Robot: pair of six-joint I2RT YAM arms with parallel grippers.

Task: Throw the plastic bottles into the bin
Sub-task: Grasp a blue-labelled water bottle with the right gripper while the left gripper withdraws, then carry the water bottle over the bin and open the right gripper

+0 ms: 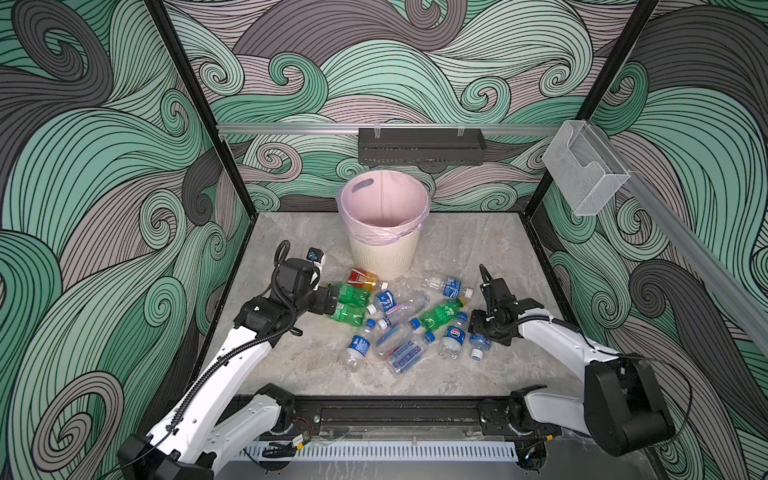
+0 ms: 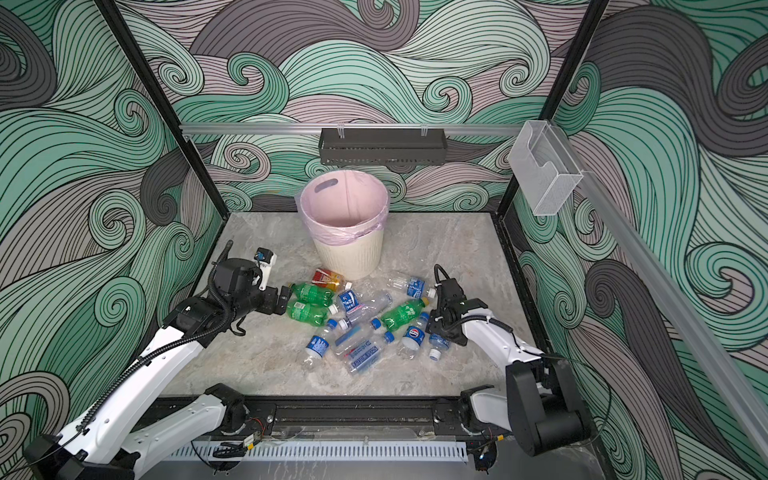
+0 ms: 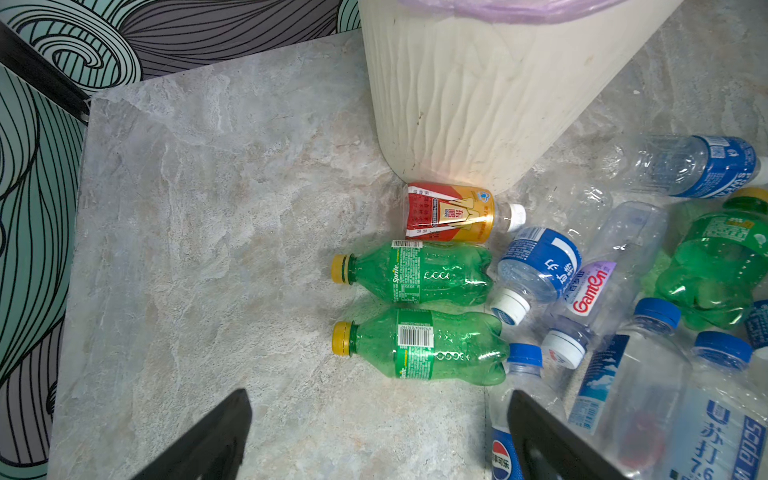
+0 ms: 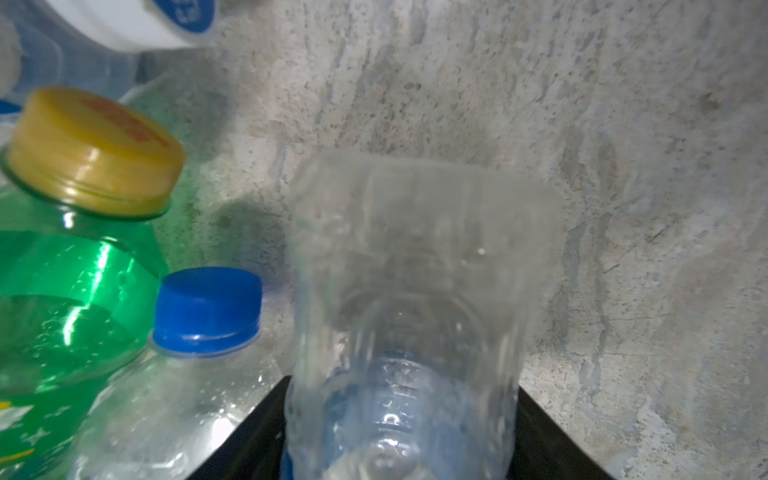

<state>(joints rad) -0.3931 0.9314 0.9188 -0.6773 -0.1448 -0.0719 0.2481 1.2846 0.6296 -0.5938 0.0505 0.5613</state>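
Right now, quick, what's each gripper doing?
Left gripper: open, holding nothing.
Right gripper: closing on a clear bottle.

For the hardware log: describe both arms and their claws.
The white-shelled left arm has black joints and a black corrugated conduit; the white-shelled right arm has black joints and thin black cables. The left claw and right claw have black wedge-shaped fingers.

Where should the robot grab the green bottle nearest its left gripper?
Probably the shoulder of the green Sprite bottle, behind its yellow cap; left gripper coming from the table side: it lies flat, other bottles crowd its body, the cap end is free.
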